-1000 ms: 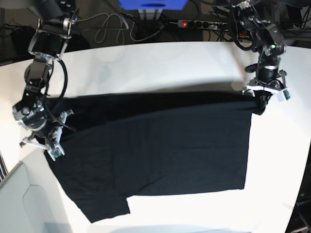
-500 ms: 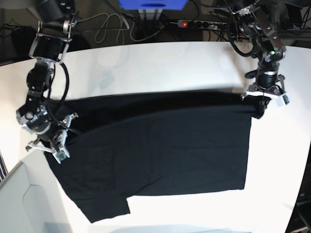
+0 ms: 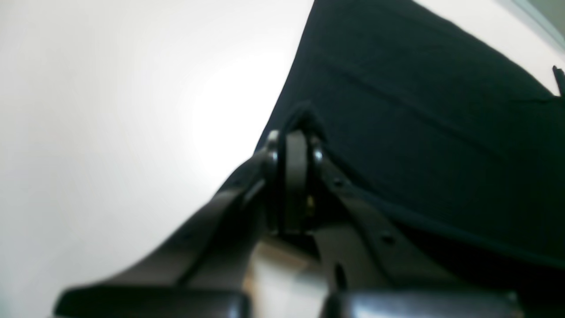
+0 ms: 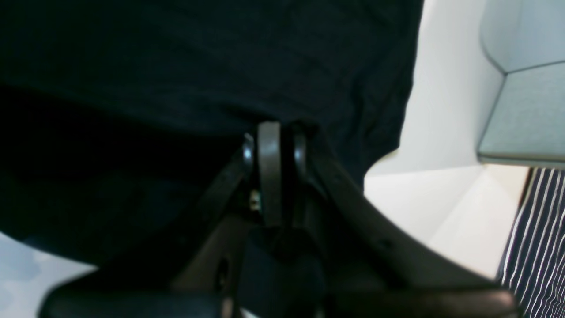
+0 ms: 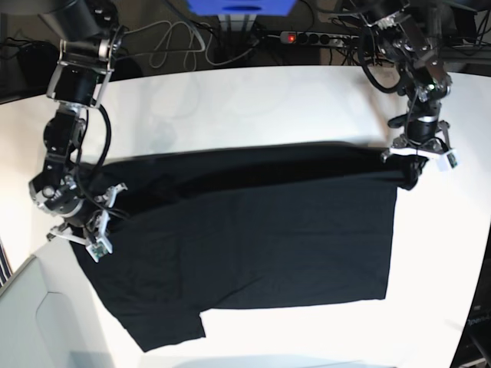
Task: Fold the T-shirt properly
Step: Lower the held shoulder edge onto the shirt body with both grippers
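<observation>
My left gripper (image 3: 295,132) and right gripper (image 4: 270,128) were both clamped tight on edges of the large plain black cotton T-shirt (image 5: 253,230), spread on the white table (image 5: 230,107).

The T-shirt (image 5: 253,230) is plain black all over — no print showing. The surface (image 5: 253,103) beneath is white. At twelve o'clock in the base view sits a blue box (image 5: 242,6); the right wrist view shows black-and-white striped fabric (image 4: 538,247) at four o'clock.
</observation>
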Motion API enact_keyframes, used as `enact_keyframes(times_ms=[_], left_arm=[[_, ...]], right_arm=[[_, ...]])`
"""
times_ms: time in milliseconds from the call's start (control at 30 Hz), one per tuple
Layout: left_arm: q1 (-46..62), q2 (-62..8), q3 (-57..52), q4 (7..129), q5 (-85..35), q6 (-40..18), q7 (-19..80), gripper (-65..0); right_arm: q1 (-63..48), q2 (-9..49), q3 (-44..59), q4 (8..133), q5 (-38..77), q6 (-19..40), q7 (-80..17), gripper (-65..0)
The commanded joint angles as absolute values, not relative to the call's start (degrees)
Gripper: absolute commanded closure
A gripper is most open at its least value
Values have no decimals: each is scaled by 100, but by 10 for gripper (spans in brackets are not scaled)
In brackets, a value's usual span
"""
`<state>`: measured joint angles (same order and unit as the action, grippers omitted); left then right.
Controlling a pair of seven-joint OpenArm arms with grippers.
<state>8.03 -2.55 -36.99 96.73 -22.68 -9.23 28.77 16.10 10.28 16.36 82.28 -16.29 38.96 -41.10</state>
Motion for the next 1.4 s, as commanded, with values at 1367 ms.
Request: enact_keyframes(times_ms=[1367], left_arm=[[-453,-664,-3741,8136,-2352,-927,3231,-68]], right_arm=[[1736,998,1648,8338,-1569,4000,-3925,-243]])
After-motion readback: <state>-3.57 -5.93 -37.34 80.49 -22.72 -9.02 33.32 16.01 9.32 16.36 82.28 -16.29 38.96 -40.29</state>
